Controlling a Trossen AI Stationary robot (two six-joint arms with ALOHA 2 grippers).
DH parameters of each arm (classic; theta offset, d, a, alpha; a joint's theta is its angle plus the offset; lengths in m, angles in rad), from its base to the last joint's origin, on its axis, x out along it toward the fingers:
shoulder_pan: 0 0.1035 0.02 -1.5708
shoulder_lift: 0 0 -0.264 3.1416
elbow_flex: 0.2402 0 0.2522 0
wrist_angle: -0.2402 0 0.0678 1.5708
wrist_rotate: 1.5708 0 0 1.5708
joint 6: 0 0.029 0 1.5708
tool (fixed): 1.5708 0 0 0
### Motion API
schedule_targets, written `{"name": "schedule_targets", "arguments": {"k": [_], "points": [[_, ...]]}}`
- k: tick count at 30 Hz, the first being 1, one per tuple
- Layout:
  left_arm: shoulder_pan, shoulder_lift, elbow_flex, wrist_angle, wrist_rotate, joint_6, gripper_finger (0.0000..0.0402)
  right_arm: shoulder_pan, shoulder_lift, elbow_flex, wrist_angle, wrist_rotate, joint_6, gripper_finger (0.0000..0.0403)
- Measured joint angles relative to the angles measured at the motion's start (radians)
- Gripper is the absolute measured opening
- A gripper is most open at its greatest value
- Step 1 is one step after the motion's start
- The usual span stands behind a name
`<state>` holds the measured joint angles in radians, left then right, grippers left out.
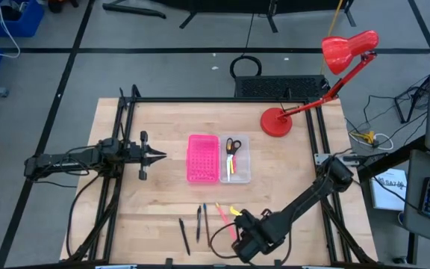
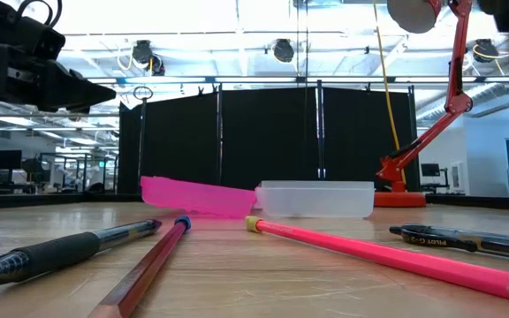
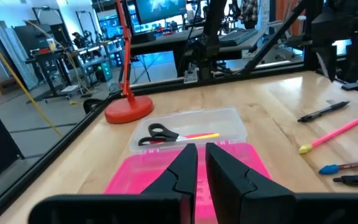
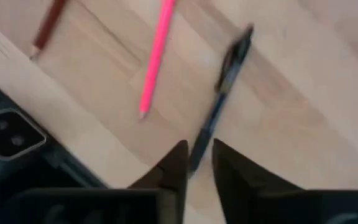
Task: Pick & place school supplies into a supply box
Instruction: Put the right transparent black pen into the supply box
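The clear supply box (image 1: 243, 176) (image 2: 316, 199) sits mid-table and holds black-handled scissors (image 1: 232, 146) (image 3: 157, 134) plus a yellow and a pink stick. A bright pink perforated panel (image 1: 203, 158) lies against its left side. Near the front edge lie dark pens (image 1: 184, 235), a brown pencil (image 2: 148, 265), a pink pencil (image 1: 222, 220) (image 4: 157, 56) and a black pen (image 2: 467, 238) (image 4: 229, 68). My right gripper (image 1: 245, 240) (image 4: 201, 152) is low over the black pen's near end. My left gripper (image 1: 161, 155) (image 3: 201, 155) waits shut, left of the pink panel. My right gripper has the black pen's near end (image 4: 199, 146) below the narrow gap between its two fingers, coming from above and pointing down. The pen runs away from the fingers along the wood. In the low view the pen lies flat on the table.
A red desk lamp stands with its base (image 1: 277, 121) (image 3: 129, 111) at the far right of the table. A black frame rail (image 1: 200, 99) runs round the tabletop. A small camera (image 4: 5, 137) sits at the near edge beside my right gripper. Bare wood (image 1: 290, 179) lies right of the box.
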<state>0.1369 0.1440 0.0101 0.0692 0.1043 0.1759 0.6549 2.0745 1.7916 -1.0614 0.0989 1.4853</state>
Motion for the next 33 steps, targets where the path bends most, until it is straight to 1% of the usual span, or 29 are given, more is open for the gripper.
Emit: {"name": "schedule_targets", "arguments": {"k": [1, 4, 7, 9, 13, 17, 19, 22, 27, 30, 33], "points": [[0.000, 0.000, 0.000, 0.000, 0.000, 0.002, 0.0042, -0.006, 0.000, 0.000, 0.022, -0.017, 0.006, 0.0092], [0.000, 0.000, 0.000, 0.000, 0.000, 0.014, 0.0042, -0.018, 0.003, 0.000, 0.071, -0.016, 0.028, 0.0133], [0.000, 0.000, 0.000, 0.001, 0.000, 0.030, 0.0042, -0.014, 0.002, 0.000, 0.087, 0.050, 0.046, 0.0155], [0.000, 0.000, 0.000, 0.001, 0.000, 0.043, 0.0042, -0.009, 0.013, 0.001, 0.093, 0.081, 0.048, 0.0158], [0.000, 0.000, 0.000, 0.002, 0.000, 0.051, 0.0042, 0.001, 0.053, 0.000, 0.088, 0.075, 0.045, 0.0156], [0.000, 0.000, 0.000, 0.008, 0.000, 0.051, 0.0042, 0.000, 0.102, 0.000, 0.093, -0.017, 0.059, 0.0156], [0.000, 0.000, 0.000, 0.009, 0.000, 0.051, 0.0042, 0.000, 0.131, 0.000, 0.097, -0.044, 0.066, 0.0156], [0.000, 0.000, 0.000, 0.011, 0.000, 0.051, 0.0042, 0.000, 0.167, 0.001, 0.102, -0.055, 0.053, 0.0155], [0.000, 0.000, 0.000, 0.011, 0.000, 0.048, 0.0042, -0.005, 0.228, 0.005, 0.062, -0.123, -0.009, 0.0155], [0.000, 0.000, 0.000, 0.009, 0.000, 0.031, 0.0042, -0.010, 0.237, 0.004, 0.043, -0.145, -0.015, 0.0155], [0.000, 0.000, 0.000, 0.006, 0.000, 0.026, 0.0042, -0.015, 0.218, 0.003, 0.053, -0.127, -0.014, 0.0155]]}}
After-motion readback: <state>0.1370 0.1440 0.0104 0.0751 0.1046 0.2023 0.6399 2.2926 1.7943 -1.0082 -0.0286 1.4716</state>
